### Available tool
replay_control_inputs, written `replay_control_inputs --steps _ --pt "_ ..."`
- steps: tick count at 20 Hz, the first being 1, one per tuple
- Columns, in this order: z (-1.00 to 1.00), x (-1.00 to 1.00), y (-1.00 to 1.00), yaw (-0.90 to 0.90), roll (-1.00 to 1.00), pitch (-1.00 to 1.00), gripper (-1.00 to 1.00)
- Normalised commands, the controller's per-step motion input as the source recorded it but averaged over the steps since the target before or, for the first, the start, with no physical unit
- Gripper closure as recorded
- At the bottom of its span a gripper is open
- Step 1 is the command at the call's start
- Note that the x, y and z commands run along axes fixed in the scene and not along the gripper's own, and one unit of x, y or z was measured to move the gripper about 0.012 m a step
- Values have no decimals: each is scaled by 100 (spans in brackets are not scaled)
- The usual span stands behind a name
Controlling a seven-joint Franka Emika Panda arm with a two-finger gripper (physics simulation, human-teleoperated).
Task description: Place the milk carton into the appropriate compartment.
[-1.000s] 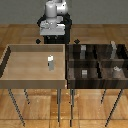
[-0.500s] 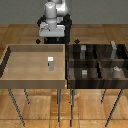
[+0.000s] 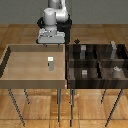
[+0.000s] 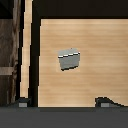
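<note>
Exterior view: the milk carton [image 3: 50, 63] stands upright and alone in the light tray [image 3: 10, 75], apart from the end effector [image 3: 51, 43] hovering behind it. The wrist view shows the carton [image 4: 69, 59] below and two fingertips [image 4: 22, 103] spread wide with nothing between them. You risk toppling this small, light box if your descent is off-centre, or dropping it in the wrong compartment of the dark bin [image 3: 97, 62].

Milk carton [image 3: 50, 63] alone in the right part of the tray [image 3: 20, 75]; open room all around.
</note>
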Motion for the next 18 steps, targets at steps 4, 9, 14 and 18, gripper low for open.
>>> replay_control_inputs --steps 4,9,14,18 --pt "0 0 -50 0 0 0 -100" --pt "0 60 0 0 0 0 -100" --pt "0 20 20 0 0 0 -100" --pt "0 50 0 0 0 0 -100"
